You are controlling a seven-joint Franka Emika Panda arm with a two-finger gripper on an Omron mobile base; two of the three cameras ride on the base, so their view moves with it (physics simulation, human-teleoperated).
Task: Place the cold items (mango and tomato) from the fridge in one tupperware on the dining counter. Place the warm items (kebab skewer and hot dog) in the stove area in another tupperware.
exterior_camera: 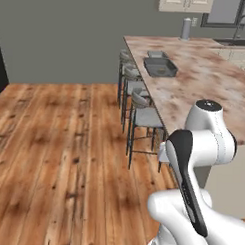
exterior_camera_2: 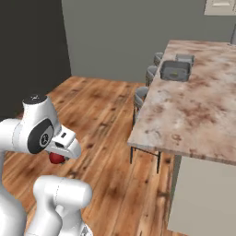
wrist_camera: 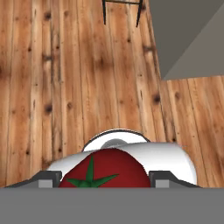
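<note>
The hand view looks straight down at the wooden floor (wrist_camera: 65, 87), and between the two dark tips at its bottom sits the tomato (wrist_camera: 103, 168), red with a green star-shaped calyx, clenched by the hand (wrist_camera: 103, 183) from both sides. The right base view shows the same tomato (exterior_camera_2: 56, 158) as a small red patch tucked under the hand (exterior_camera_2: 62, 150), which hangs low beside the arm's own base, well apart from the desk (exterior_camera_2: 193, 115) and over the floor. The left base view gives the arm from behind: it is folded tightly, the upper link rising and the forearm doubling back down, so the wrist points at the floor. Both base views show the desk, a long beige-pink marbled top with brown veins, and on its far part a shallow grey tupperware (exterior_camera: 160, 68) with a raised rim; a second grey container (exterior_camera: 156, 54) lies just behind it, nearer the desk's far end. Grey stools (exterior_camera: 142, 107) stand in a row along the desk's edge, on the side facing the open floor. The left base view also shows a tall grey cylinder (exterior_camera: 186, 29) at the desk's far end.
</note>
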